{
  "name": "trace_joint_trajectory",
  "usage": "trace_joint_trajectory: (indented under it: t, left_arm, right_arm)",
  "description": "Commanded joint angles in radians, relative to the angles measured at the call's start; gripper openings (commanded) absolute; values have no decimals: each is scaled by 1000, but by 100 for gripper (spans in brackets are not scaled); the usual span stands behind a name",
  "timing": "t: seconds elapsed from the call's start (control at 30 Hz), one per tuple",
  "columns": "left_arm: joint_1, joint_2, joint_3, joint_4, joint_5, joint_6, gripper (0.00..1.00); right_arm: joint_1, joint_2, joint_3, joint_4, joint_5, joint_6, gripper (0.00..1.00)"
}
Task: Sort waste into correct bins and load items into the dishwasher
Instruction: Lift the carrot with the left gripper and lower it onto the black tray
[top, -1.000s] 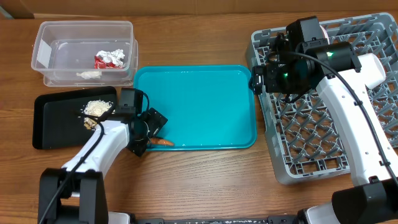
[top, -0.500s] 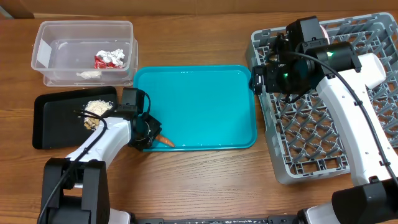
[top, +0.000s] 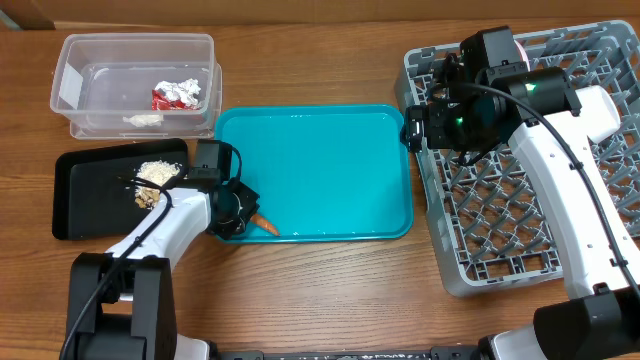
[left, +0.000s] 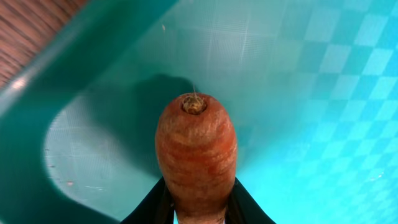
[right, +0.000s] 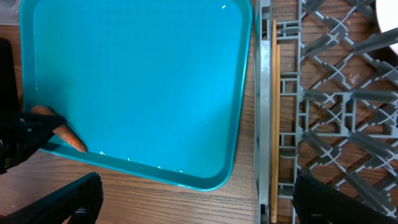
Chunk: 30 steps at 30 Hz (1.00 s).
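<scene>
Our left gripper (top: 243, 215) had closed, pinching the small orange carrot (left: 195, 155) between its jaws (our right gripper (right: 196, 185) stayed spread).

Orange carrot (left: 196, 152) (stubby) in left tool (left: 198, 210)

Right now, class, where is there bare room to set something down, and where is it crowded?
Free: most of the teal tray, away from the carrot pinched by the left gripper at its near-left corner; the left half of the black tray, beside the food scraps. Crowded: the clear tub, holding waste.
</scene>
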Motion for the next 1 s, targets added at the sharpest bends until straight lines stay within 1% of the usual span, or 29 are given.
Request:
trace_joint_trajectory:
  t: [0.0, 0.03, 0.13, 0.17, 0.2, 0.27, 0.33, 0.43, 0.5, 0.63, 0.73, 0.9, 0.97]
  left_arm:
    - [52, -50, 68, -30, -18, 96, 13]
    - [90, -80, 106, -71, -35, 145, 13]
    - [175, -127, 175, -149, -82, 217, 13]
    - [203, -138, 191, -165, -89, 237, 13]
    - [275, -159, 221, -181, -94, 289, 12]
    - [355, -172, 238, -180, -102, 336, 12]
    - [442, -171, 242, -173, -131, 346, 13]
    - [537, -156, 241, -167, -181, 346, 12]
    - [614, -131, 241, -151, -243, 345, 15]
    - [691, -45, 240, -99, -330, 342, 17]
    - [714, 42, 240, -59, -332, 343, 19]
    - [714, 138, 241, -17, -332, 346, 20]
    - [714, 158, 240, -12, -332, 347, 25]
  right_arm:
    - [1, -6, 15, 2, -8, -8, 100]
    - [1, -6, 15, 3, -8, -8, 100]
    - [1, -6, 15, 2, -8, -8, 100]
    - [1, -6, 15, 2, -8, -8, 100]
    - [1, -6, 15, 2, 2, -8, 100]
    - [1, -6, 15, -2, 21, -8, 100]
    - [1, -6, 15, -6, 26, -8, 100]
    - [1, -6, 15, -9, 26, -8, 100]
    - [1, -6, 15, -10, 26, -8, 100]
    - [1, -6, 15, -13, 26, -7, 100]
    - [1, -6, 15, -21, 26, -7, 100]
    - [1, -6, 15, -35, 26, -7, 100]
    - [1, -6, 15, -37, 26, -7, 100]
